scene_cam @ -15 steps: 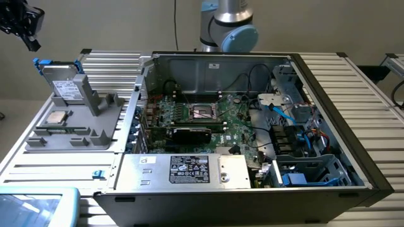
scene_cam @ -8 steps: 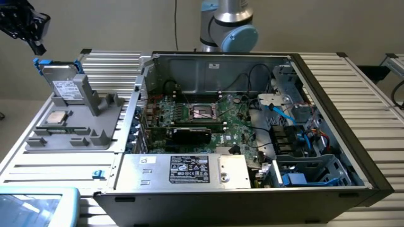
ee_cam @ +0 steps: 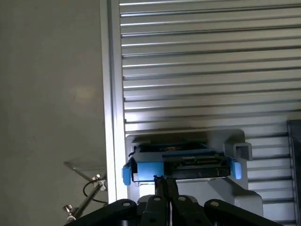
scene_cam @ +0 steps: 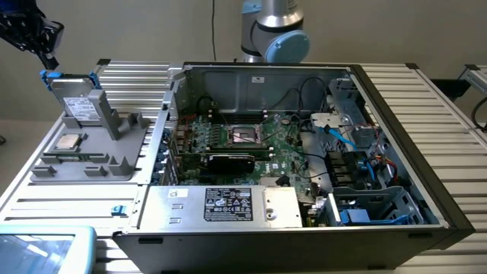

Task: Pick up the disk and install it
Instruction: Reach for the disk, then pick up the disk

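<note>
The black hand (ee_cam: pixel 163 181), closed tight, hovers just above the blue-railed silver-grey metal disk (ee_cam: pixel 188 162) standing in a grey plastic holder (ee_cam: pixel 228 137) on the ribbed aluminium counter (ee_cam: pixel 211 70).

A robotics lab bench: open computer case (scene_cam: pixel 259 85) on a slatted aluminium table (scene_cam: pixel 414 105).

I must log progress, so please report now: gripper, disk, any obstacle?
Gripper shut, just above the disk. It stands upright in the holder, outside the case. Nothing between them.
</note>
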`<state>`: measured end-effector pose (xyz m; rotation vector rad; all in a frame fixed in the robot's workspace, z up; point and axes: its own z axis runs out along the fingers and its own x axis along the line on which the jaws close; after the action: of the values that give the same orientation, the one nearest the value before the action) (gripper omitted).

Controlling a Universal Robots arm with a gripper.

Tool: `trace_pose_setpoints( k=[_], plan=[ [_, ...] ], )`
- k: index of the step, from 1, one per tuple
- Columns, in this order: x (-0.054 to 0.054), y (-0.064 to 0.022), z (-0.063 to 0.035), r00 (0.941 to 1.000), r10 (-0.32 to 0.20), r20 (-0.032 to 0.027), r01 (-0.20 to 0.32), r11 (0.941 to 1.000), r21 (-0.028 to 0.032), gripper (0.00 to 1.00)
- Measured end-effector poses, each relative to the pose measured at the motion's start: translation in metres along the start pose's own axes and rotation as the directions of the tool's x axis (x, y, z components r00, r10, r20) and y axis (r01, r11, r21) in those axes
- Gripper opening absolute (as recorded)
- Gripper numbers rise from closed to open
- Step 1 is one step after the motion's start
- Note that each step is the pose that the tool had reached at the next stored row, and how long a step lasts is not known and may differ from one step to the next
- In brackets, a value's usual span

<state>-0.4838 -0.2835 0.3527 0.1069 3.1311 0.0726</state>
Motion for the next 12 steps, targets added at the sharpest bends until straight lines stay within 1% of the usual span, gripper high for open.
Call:
trace_pose_setpoints(
  k=[1,2,3,12],
  plan=[
    [0.0013,0.0031,0.0019,1.0000,0.000,-0.0003,0.000,1.0000,0.0000,0.11],
    [0.0014,0.0034,0.0022,1.0000,0.000,-0.0025,0.000,1.0000,0.0003,0.11],
    [0.0014,0.0034,0.0024,1.0000,0.000,-0.0034,0.000,1.0000,0.0004,0.11],
    [0.0014,0.0034,0.0023,1.0000,0.000,-0.0036,0.000,1.0000,0.0004,0.11]
  ],
)
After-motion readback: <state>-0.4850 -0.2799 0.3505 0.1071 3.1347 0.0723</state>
